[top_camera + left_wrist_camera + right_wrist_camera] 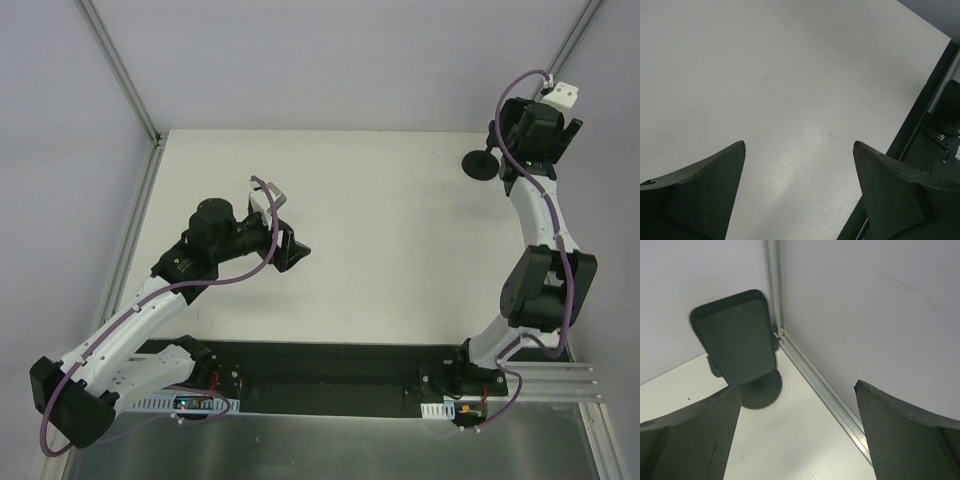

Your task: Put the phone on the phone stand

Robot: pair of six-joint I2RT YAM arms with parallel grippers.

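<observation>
The phone point(735, 337) sits on the phone stand point(764, 390) at the far right corner of the worktop point(380, 260), just in front of the wall. In the right wrist view it is a dark slab with rounded corners. It leans back on the cradle, and a small prong shows at each of its sides. The stand's round base shows below its lower edge. From above, the stand's base and a bit of its post can be seen, to the left of the right arm's wrist, and part of the phone itself shows behind the right hand.

The right hand point(797, 386) is released, its two fingers spread wide with nothing between them. The phone stands beyond the fingertips and off to the left. One fingertip overlaps the phone's bottom edge in the wrist view, and whether they touch cannot be told. A metal rail point(825, 390) runs along the foot of the wall beside the stand.

The left hand point(799, 144) is well apart from all this, over the bare left part of the worktop. Its fingers are also spread and it holds nothing.
</observation>
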